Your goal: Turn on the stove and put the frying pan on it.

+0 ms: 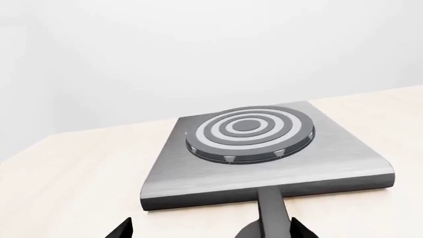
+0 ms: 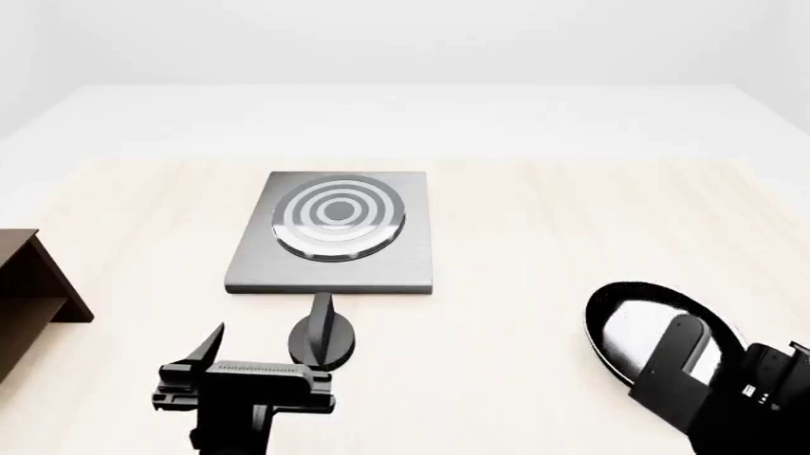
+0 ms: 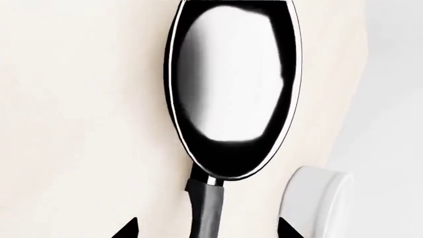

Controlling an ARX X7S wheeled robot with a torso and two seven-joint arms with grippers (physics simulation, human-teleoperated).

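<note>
The stove, a dark-grey plate with concentric burner rings, lies mid-table; it also shows in the left wrist view. Its small black knob stands on the table just in front of it. My left gripper is open right at the knob. In the left wrist view the knob stands between the spread fingertips of that gripper, close to one finger. The black frying pan lies at the right. My right gripper is open, with the pan's handle between its fingers. In the head view it hides the handle.
A brown wooden shelf stands at the table's left edge. A white round bowl sits beside the pan's handle, near the table's edge. Bare light wood tabletop lies between stove and pan.
</note>
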